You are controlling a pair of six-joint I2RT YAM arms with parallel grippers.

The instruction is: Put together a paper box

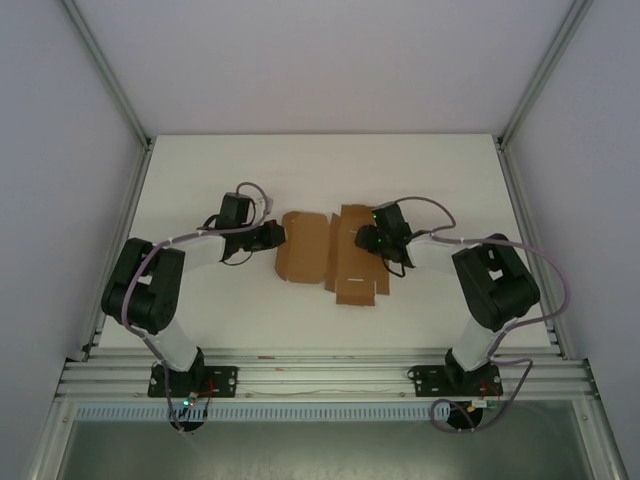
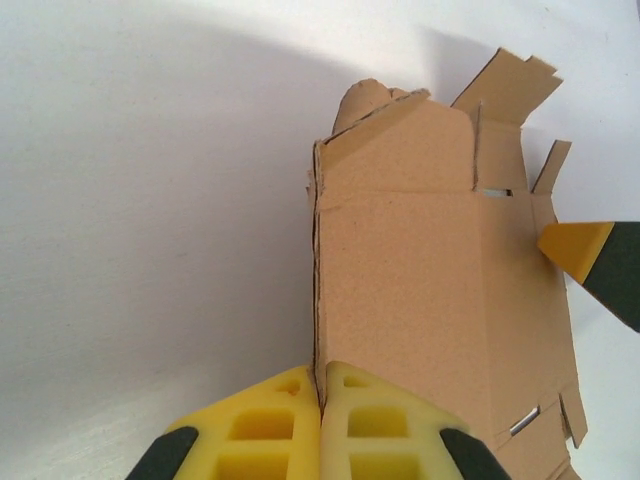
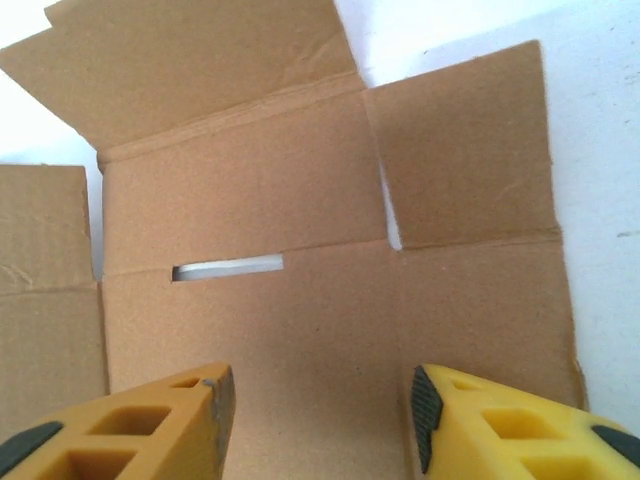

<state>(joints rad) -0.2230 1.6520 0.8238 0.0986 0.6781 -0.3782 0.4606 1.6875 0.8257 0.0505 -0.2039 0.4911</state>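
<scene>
Box (image 1: 325,255): plain tan cardboard, an unfolded sheet lying mostly flat mid-table (image 1: 200,180), panels creased, flaps spread outward, a narrow slot cut through one panel

Far half of the desk (image 1: 330,165) is open, and so is the near strip ahead of the bases. The middle is blocked: the paper box (image 1: 305,250) lies spread between the left gripper (image 1: 274,237) and right gripper (image 1: 364,239). Its left panel seems lifted off the desk. The side walls (image 1: 50,180) crowd both elbows.
</scene>
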